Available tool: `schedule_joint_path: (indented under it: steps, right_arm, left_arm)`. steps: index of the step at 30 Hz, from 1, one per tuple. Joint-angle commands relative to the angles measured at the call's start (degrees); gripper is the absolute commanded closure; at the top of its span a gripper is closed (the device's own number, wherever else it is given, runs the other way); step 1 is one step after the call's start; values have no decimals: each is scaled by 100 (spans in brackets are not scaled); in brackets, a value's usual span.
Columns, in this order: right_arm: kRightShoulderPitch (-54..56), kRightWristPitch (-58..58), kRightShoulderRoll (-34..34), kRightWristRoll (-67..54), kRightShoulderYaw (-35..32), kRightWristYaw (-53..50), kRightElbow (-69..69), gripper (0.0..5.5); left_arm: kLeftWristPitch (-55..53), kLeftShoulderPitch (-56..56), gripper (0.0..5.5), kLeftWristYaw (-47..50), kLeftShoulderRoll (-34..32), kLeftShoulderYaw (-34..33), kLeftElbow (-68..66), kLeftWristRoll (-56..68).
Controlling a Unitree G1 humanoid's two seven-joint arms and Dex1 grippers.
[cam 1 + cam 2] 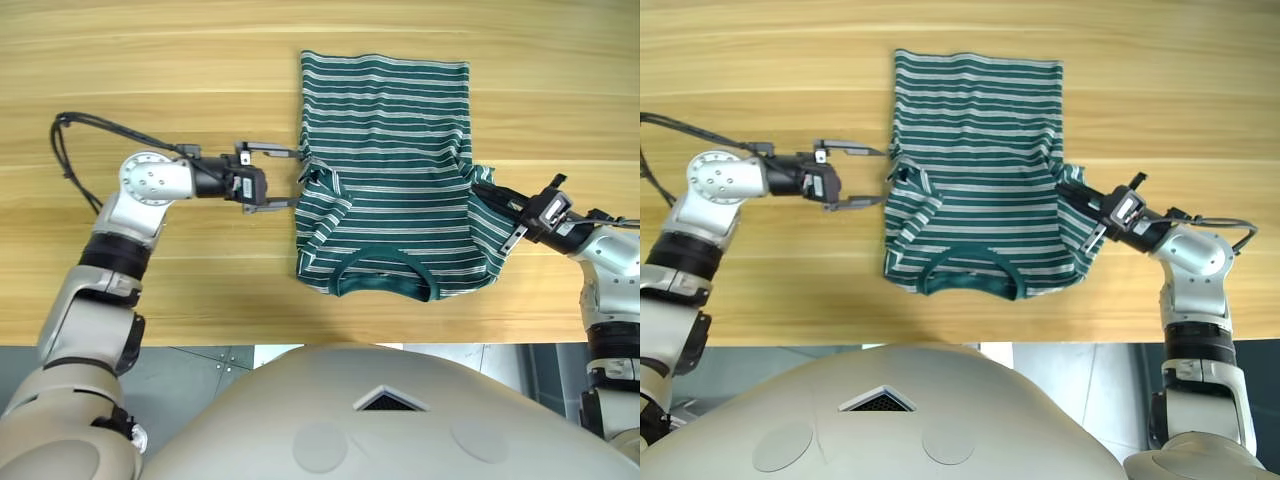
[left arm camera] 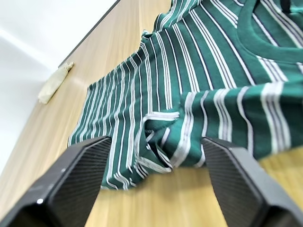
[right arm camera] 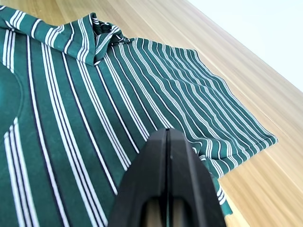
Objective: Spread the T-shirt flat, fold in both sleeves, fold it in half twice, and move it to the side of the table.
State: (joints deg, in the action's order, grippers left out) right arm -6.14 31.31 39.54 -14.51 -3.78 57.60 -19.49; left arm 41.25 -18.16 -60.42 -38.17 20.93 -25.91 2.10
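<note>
While T-shirt (image 1: 385, 150) lies on table (image 1: 150, 80), left end effector (image 1: 296, 178) released, right end effector (image 1: 482, 191) clenched.

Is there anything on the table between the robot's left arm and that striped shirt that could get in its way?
Nothing visible does. The left end effector is open right at the bunched left sleeve of the T-shirt, with just the wooden table under it.

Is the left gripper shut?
No, the left gripper has its fingers spread wide apart at the T-shirt edge.
</note>
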Motion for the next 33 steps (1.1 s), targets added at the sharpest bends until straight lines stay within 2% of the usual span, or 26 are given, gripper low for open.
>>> schedule_joint_path:
  steps: [1,6,10,33]
  right_arm:
    - [3,-63,35,-17,-25,33,116,550]
    - [-9,-88,50,-32,-47,42,147,550]
    - [-25,-90,40,-28,-48,40,162,550]
    - [-125,-112,40,-41,-57,37,285,550]
  left_arm:
    - [-172,425,128,-176,-157,-52,424,157]
    - [-580,756,57,-551,-102,-79,1067,855]
    - [-699,689,11,-566,13,-117,970,843]
    - [-541,544,11,-361,364,-110,142,78]
